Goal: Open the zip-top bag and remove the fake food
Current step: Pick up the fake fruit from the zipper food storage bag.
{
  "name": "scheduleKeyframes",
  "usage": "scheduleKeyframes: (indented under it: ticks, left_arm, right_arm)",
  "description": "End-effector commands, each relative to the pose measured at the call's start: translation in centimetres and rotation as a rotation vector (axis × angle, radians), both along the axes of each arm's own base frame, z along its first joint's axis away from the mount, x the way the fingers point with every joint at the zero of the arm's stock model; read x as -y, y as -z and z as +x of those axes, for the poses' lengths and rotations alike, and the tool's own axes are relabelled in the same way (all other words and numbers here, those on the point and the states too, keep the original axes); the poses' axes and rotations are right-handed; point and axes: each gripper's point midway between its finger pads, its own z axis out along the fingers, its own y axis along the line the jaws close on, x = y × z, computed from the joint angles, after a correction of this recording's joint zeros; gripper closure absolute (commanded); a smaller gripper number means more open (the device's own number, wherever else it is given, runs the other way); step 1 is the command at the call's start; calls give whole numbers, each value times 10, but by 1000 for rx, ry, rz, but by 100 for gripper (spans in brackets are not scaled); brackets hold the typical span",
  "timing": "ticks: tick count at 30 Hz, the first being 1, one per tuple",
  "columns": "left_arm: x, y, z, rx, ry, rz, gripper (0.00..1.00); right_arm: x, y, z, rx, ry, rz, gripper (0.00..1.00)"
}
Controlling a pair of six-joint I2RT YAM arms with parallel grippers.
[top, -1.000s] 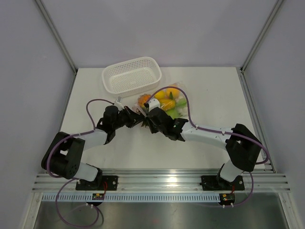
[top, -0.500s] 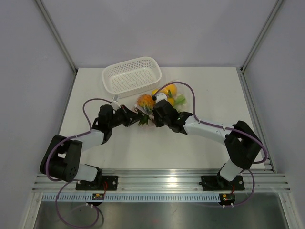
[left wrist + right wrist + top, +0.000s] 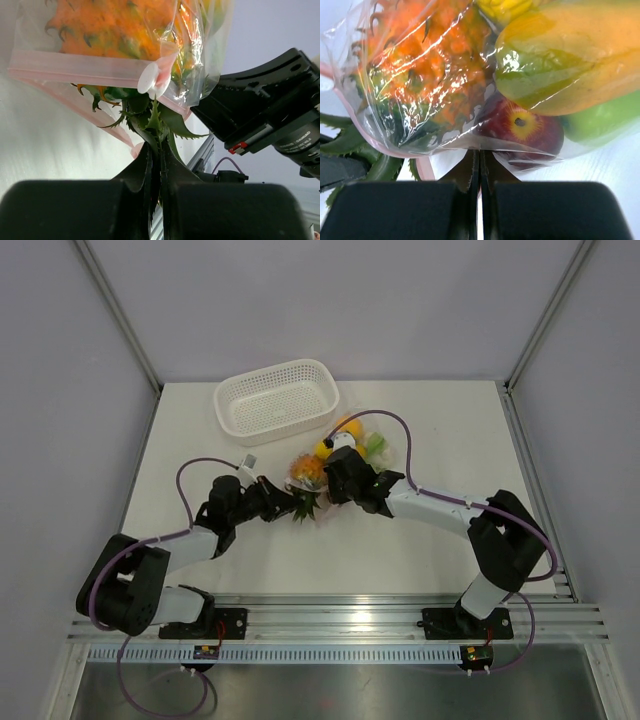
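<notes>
Left tool (image 3: 156,152) is clenched on the pineapple (image 3: 155,122) by its leaf crown; right tool (image 3: 480,157) pinches the zip-top bag (image 3: 420,65), lying toward the worktop's (image 3: 450,440) far edge. Best draw the fruit straight out, bag anchored.

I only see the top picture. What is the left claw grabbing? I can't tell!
Observer: The left gripper pinches the pineapple's green leaves, which poke out of the bag.
Operator: Is the bag open?
Observer: Yes, its pink zip strips are parted around the leaves.
Operator: And the other claw?
Observer: The right gripper is shut on the bag's clear plastic, just under a dark red fruit.
</notes>
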Motion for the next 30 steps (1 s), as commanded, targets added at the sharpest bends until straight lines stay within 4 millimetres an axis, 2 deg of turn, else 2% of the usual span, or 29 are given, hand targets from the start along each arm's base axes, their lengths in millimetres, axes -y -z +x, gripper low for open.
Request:
scheduleKeyframes:
  ticks: [1, 7, 9, 10, 12, 15, 16, 18, 19, 20, 23, 30]
  left_arm:
    - [12, -6, -9, 91, 63, 8, 100]
    - [28, 16, -26, 61, 138, 33, 100]
    - [27, 22, -27, 60, 126, 49, 100]
    - [27, 24, -26, 61, 124, 57, 100]
    - [28, 27, -26, 60, 121, 70, 100]
    - [33, 26, -27, 65, 132, 75, 100]
    - [34, 25, -27, 69, 138, 75, 100]
    - [40, 22, -31, 75, 164, 71, 100]
    - [42, 22, -34, 83, 180, 74, 100]
    - [45, 20, -35, 86, 198, 74, 100]
    - [56, 14, -51, 98, 291, 61, 100]
    - [62, -6, -64, 152, 358, 36, 100]
  right_arm:
    - [22, -26, 24, 106, 97, -13, 100]
    - [22, -37, 26, 133, 87, 5, 100]
    - [17, -51, 24, 161, 61, 56, 100]
    - [18, -50, 20, 159, 49, 64, 100]
    - [18, -70, 18, 206, 41, 114, 100]
    - [23, -78, 15, 236, 48, 133, 100]
    - [25, -77, 16, 238, 59, 124, 100]
    - [28, -63, 19, 203, 75, 71, 100]
    - [25, -66, 23, 204, 80, 62, 100]
    - [24, -53, 26, 178, 82, 33, 100]
    - [25, -39, 28, 149, 91, -9, 100]
    - [38, -23, 39, 122, 151, -45, 100]
